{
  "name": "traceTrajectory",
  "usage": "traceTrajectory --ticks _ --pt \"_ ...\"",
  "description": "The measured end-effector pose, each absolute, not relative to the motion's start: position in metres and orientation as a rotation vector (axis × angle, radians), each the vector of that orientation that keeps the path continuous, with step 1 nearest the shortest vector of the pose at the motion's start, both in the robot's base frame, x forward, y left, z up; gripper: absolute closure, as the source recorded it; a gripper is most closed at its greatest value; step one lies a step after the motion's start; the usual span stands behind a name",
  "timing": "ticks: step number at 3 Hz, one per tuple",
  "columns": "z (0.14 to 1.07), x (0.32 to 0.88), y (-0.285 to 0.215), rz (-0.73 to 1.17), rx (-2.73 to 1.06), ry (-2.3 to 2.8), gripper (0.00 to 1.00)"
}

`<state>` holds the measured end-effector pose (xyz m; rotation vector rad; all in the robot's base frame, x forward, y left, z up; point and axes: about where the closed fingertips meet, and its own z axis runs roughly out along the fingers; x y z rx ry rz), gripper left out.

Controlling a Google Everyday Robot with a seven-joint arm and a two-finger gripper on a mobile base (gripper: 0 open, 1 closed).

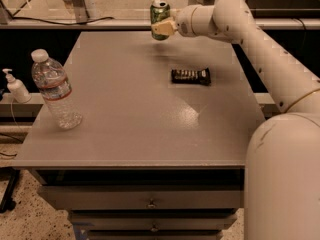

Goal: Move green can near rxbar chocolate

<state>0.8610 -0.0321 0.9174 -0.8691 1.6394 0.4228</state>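
The green can [159,15] with a silver top is held upright in my gripper [163,28] above the far edge of the table, clear of the surface. The gripper is shut on the can's lower half, reaching in from the right. The rxbar chocolate [190,76], a dark flat bar with pale lettering, lies on the table nearer to me and a little to the right of the can.
A clear plastic water bottle [55,90] stands at the table's left side. The grey table [135,129] has drawers below its front edge. A small white pump bottle [16,86] sits off the table's left. My arm [260,49] spans the right side.
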Motion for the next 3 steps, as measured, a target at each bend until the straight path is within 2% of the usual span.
traceTrajectory --ticks 1,2,3 --pt "0.934 0.843 -0.044 0.425 -0.871 1.621 1.00" --pt "0.953 0.797 -0.080 0.416 -0.845 1.615 1.00" --pt "0.953 0.797 -0.080 0.416 -0.845 1.615 1.00"
